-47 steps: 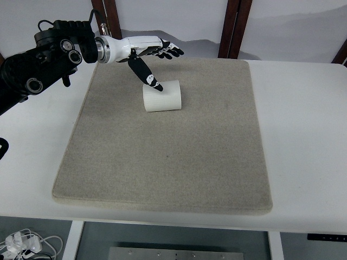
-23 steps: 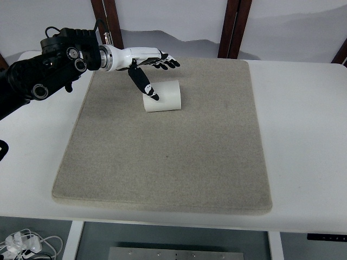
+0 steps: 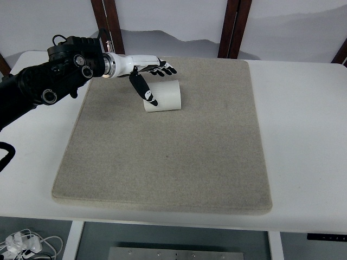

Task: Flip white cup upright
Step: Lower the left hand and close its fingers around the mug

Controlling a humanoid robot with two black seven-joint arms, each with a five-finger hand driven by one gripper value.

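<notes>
White cup [image 3: 162, 96] lies on its side near the far edge of the beige mat [image 3: 168, 157], which sits on the white worktop [image 3: 303, 135]. Left arm comes in from the left edge, black forearm, white wrist. Left hand [image 3: 150, 73] is over the cup's far-left end, fingers spread and pointing right, thumb angled down across the cup's left end. Thumb tip looks to be touching the cup, but hard to tell from this angle. No grasp closed on it.

Single top view, steep downward from robot's side, mat [image 3: 162, 157] in middle of frame.
</notes>
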